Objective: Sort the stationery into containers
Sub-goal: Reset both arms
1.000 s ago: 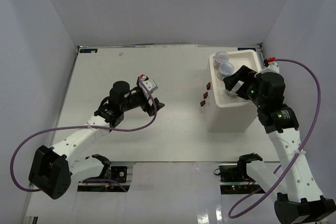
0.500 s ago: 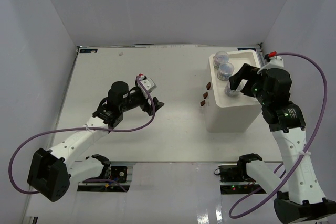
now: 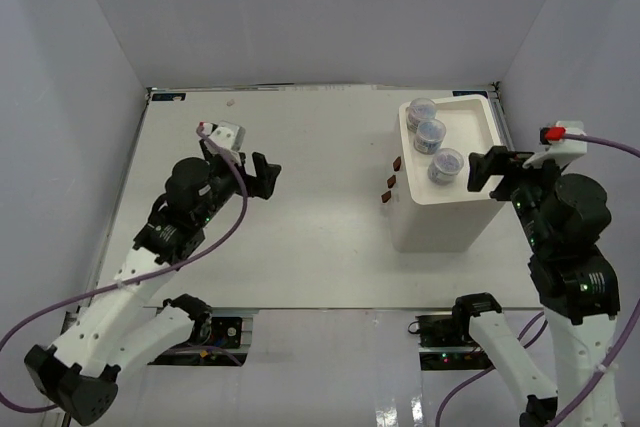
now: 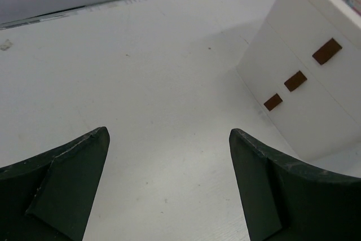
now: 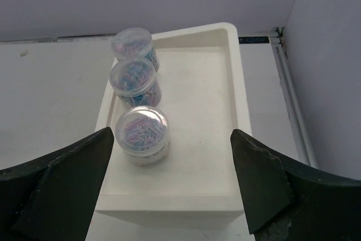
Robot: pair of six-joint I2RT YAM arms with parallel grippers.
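I have both hands spread wide with nothing between the fingers. My left hand (image 3: 262, 179) hangs over the left half of the bench (image 3: 320, 247), well apart from everything. Its wrist view looks between the two dark fingers (image 4: 67, 179) across bare bench to the drawer face of the white organiser (image 3: 440, 227).

The organiser stands near the far right corner of the bench, its three small brown handles (image 3: 391, 181) facing left. Three clear jars (image 3: 430, 131) with bluish-purple contents sit upright in a row along the left side of its shallow tray top, the middle one touching the farthest one.

My right hand (image 3: 482, 172) is raised just beside the tray's near right corner. Its camera looks down on the tray, with the nearest jar (image 5: 142, 131) between the fingers in that view but untouched.
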